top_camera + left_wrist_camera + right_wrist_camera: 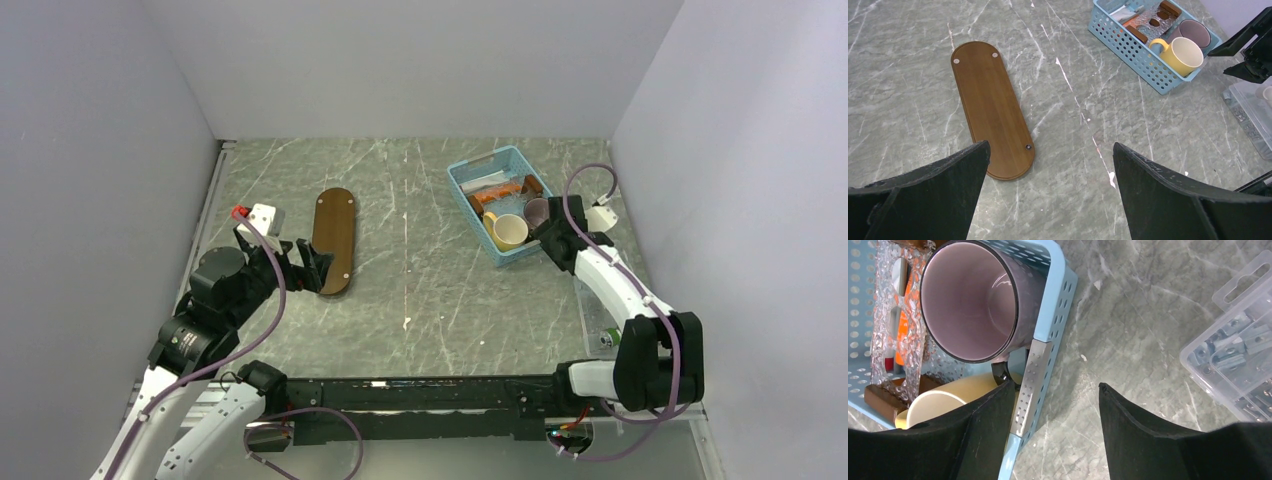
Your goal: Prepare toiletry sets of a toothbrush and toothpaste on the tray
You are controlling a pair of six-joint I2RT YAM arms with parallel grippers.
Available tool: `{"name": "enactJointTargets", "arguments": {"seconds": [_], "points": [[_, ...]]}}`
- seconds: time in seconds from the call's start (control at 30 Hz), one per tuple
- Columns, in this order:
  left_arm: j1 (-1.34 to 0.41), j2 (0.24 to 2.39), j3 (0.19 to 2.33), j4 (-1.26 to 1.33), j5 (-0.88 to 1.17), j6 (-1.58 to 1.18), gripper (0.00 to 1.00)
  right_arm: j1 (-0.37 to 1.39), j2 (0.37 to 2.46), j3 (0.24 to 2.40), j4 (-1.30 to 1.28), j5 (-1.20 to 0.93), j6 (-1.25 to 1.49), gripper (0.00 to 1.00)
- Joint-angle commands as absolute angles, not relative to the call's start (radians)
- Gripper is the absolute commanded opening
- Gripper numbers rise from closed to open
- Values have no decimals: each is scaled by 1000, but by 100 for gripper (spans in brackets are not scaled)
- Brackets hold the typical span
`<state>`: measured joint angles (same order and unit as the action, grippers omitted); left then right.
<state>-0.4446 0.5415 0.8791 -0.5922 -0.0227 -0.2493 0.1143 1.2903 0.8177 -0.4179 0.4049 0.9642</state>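
So the tray sits left of centre in the top view, long axis up-down, with the left pincer gaping wide at its lower end. The right pincer, half-open, straddles the basket wall upper right; can't spot the toothbrush.

Table surface was grey-green, marbled with white veins. Back wall, left wall and right wall were plain pale-grey panels enclosing it on three sides. Light was even; shadows soft.

No text, label, brand, number or sign could be read on anything in the three views.
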Motion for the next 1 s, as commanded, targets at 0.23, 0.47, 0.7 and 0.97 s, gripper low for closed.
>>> {"name": "enactJointTargets", "arguments": {"seconds": [0.23,0.47,0.7,0.97], "points": [[-439,553,885,-574,14,-243,99,107,1330,862,-372,410,1002,62],[-437,551,883,-571,15,-244,99,107,1355,867,-367,420,1008,60],[-434,558,884,-571,25,-245,99,108,1388,876,-353,418,1012,58],[-432,558,884,-571,31,-245,99,106,1424,878,-337,412,1011,46]]}}
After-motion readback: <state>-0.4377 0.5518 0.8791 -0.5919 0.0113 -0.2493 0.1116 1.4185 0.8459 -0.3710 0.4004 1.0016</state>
